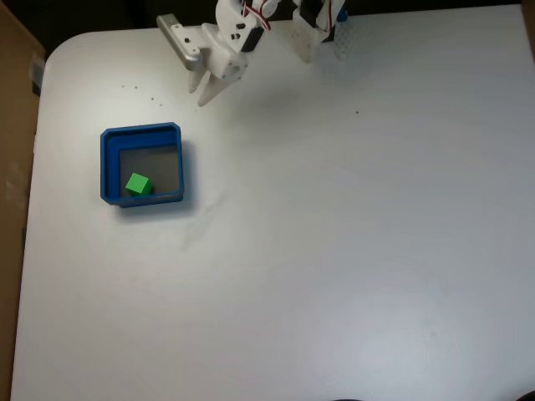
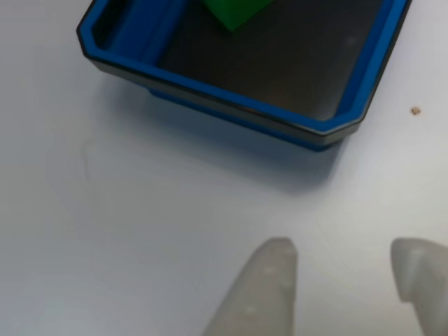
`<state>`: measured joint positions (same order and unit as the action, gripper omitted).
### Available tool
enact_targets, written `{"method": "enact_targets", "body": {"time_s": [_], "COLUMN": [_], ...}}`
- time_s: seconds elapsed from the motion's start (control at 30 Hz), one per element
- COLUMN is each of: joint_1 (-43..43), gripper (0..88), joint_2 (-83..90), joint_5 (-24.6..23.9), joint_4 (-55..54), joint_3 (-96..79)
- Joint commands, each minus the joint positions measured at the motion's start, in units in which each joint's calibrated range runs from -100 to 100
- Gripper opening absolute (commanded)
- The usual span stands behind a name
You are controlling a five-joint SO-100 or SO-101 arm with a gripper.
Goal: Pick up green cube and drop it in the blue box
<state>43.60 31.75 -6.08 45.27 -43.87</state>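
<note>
Fixed view shows the small bright green solid cube [image 1: 138, 185] lying on the grey floor of the shallow square blue box with thick raised walls [image 1: 105, 163], near that box's lower-left corner as this view has it, one edge turned slightly askew to the walls. Above and right of the box, the white two-finger gripper [image 1: 202, 94] hangs over the white table [image 1: 351, 251], fingertips pointing down toward the box, spread apart and holding nothing. In the other view the pale fingertips [image 2: 269, 269] stand parted, clear of the box's nearest wall [image 2: 231, 108].
</note>
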Motion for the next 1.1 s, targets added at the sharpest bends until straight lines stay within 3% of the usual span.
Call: {"method": "enact_targets", "body": {"time_s": [0.0, 0.57, 0.93, 1.07], "joint_1": [0.33, -0.25, -3.5, -5.16], "gripper": [3.1, 1.3, 1.2, 1.2], "joint_2": [11.16, 51.7, 64.65, 66.74], "joint_5": [0.2, 0.34, 0.44, 4.15], "joint_4": [-0.82, -1.06, -1.15, -0.82], "joint_3": [-8.26, -42.04, -53.24, -55.86]}}
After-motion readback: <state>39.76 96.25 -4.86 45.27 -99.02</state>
